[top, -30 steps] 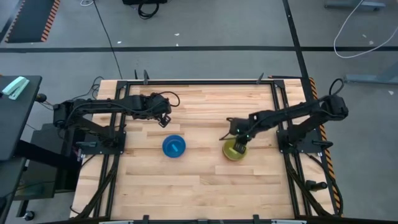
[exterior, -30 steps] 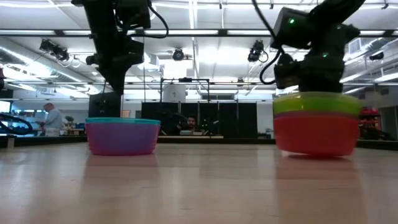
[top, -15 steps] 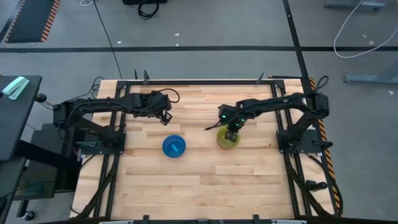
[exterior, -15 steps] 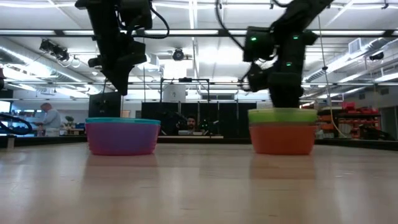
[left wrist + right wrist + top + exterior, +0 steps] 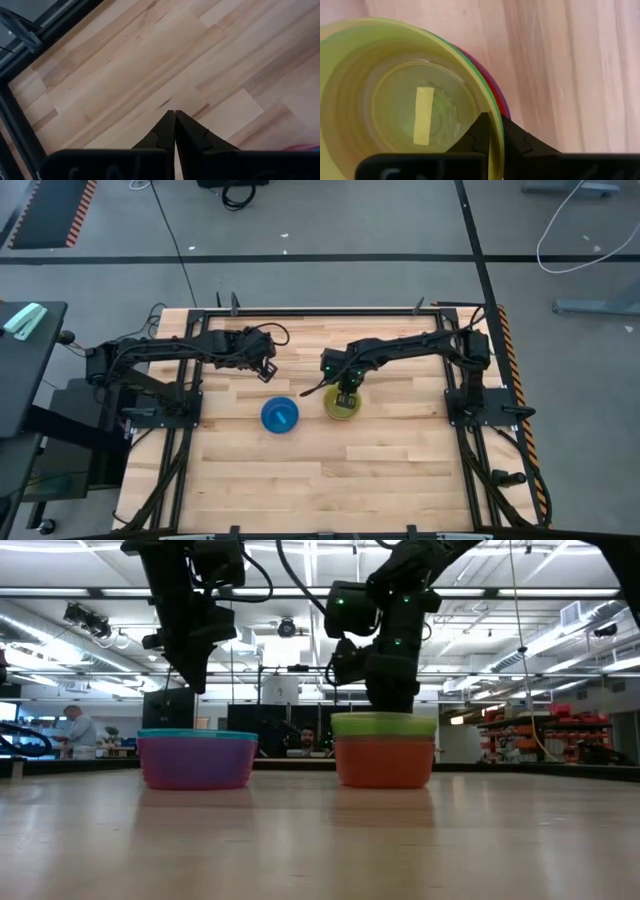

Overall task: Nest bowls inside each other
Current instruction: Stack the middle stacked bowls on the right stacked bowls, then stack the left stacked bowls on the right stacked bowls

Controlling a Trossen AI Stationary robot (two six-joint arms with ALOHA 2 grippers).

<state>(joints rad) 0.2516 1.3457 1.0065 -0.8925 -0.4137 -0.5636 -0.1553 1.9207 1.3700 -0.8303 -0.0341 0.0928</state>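
- Two stacks of bowls on the table (image 5: 250,480), both near its middle.
- Landmark: the blue-topped stack (image 5: 280,415). From the low cam I see a teal-blue rim over a purple bowl (image 5: 196,761); I can't tell whether more bowls sit inside it.
- Second stack: yellow-green stack (image 5: 341,404) stands just beside the blue-topped stack, on the right arm's side, apart from it with a gap of bare wood between.
- Low cam shows that stack as a green rim over an orange bowl (image 5: 384,761), sitting flat on the table.
- Right wrist cam looks down into the yellow bowl (image 5: 395,100); green, red-pink and purple rims peek out along its edge. A pale rectangular label is on its floor.
- Right gripper (image 5: 346,392) is right over the yellow-green stack, fingers narrow and pinching the stack's rim: one finger inside the yellow bowl, one outside.
- Left gripper (image 5: 264,370) hangs above bare wood, on the far side of the blue-topped stack and not touching it. Fingers (image 5: 165,131) pressed together, holding nothing.
- Low cam background: a person at the far left of the room, behind the blue-topped stack.
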